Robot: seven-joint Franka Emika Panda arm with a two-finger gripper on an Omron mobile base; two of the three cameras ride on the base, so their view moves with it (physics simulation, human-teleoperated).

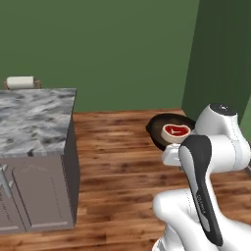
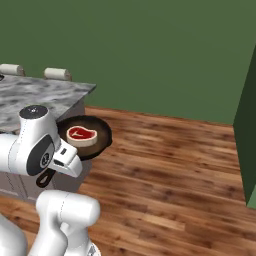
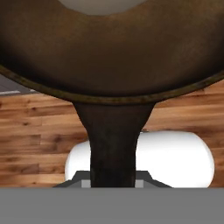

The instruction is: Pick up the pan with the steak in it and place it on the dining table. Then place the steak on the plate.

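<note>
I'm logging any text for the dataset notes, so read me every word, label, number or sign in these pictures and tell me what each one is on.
No readable text in any view.
Arm: a faint grey mark runs along the dark link cover, too small and blurred to read.
Pan, steak, marbled counter: no lettering on them.

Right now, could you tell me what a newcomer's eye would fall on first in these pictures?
The dark pan held up above the wooden floor, with the red steak lying flat in it. The tool is shut on the pan's handle, beside the white arm. Left of it stands a marbled counter before a green wall.
</note>
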